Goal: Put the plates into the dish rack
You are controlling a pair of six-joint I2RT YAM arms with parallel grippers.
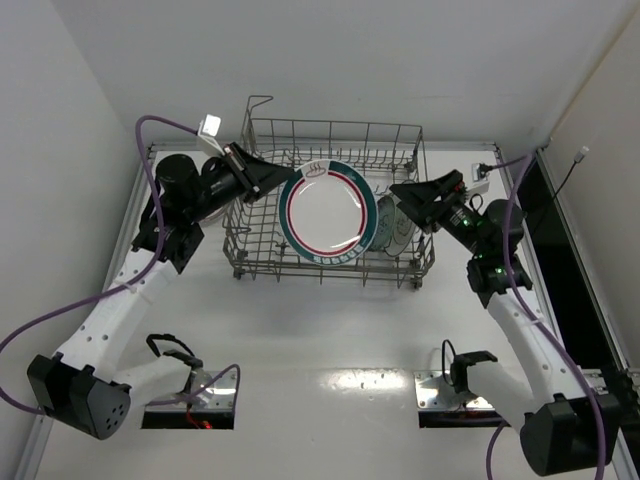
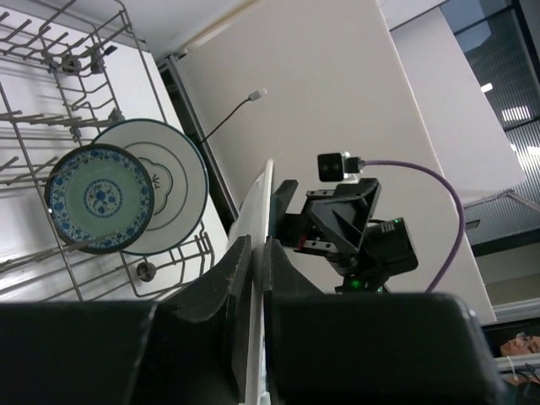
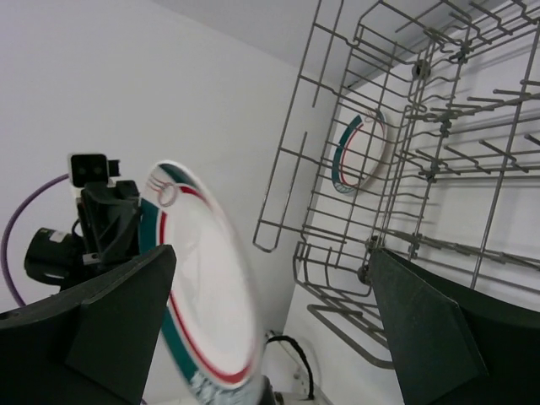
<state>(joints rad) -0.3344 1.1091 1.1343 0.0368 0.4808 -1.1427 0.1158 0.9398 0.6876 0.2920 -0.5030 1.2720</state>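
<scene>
Green-ringed plate (image 1: 322, 212) rim pinched in left end effector (image 1: 280, 179), over dish rack (image 1: 340, 141)

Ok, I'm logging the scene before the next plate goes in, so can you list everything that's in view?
dish rack: one, grey wire, far middle of the table.
held plate: one, white with green-and-red rim, on edge over the rack.
second green-and-red plate: one, white, lying on the table past the rack's left end.
dark-rimmed plate: one, white, standing at the rack's right end.
teal patterned plate: one, right beside the dark-rimmed plate.
table: one, white, under everything.
cables: two, purple, one along each arm.
left hand: shut on the held plate's rim.
right hand: open, empty, by the rack's right end.
</scene>
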